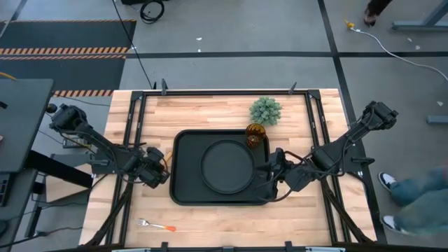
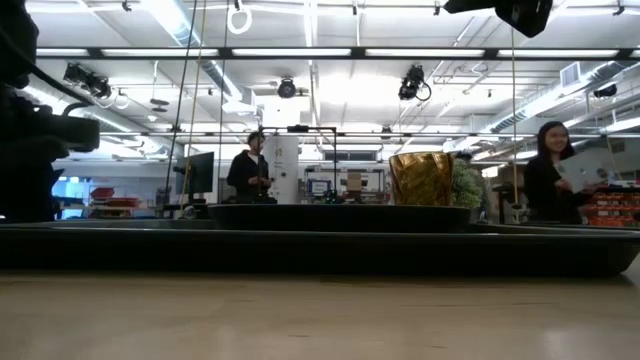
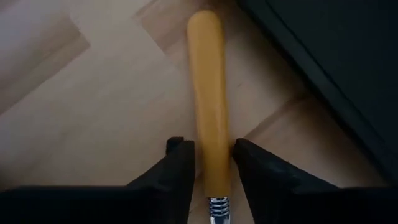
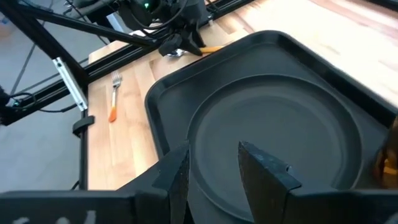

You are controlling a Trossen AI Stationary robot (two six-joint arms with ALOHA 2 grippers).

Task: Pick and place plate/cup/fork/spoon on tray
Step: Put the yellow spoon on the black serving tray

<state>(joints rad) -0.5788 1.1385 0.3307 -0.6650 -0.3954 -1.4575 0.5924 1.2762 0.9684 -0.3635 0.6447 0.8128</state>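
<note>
The black tray (image 1: 183,194) lies mid-table with the round black plate (image 1: 227,166) on it and the amber cup (image 1: 255,134) upright in its far right corner. The fork (image 1: 155,225) lies flat on the table near the front left. My left gripper (image 1: 159,168) is at the tray's left edge, closing around the spoon's yellow-orange handle (image 3: 208,93). A silver part (image 4: 175,53) shows under the gripper. My right gripper (image 4: 211,152) is open and empty over the plate's right rim (image 4: 348,180). My left gripper has the spoon's handle (image 3: 214,177) between its two fingers, not yet pinched, close to the handle's ribbed metal end (image 3: 216,205). The fingers stand on the handle's two sides, coming from above. The handle's free end (image 3: 204,22) points past the fingers toward the tray. The spoon is not lifted.
A fuzzy green plant ball (image 1: 265,110) stands behind the tray's far right corner. Dark rails (image 1: 136,119) run along the table's left, right and far edges. Bare wood lies in front of the tray. People stand in the room behind the table (image 2: 250,165).
</note>
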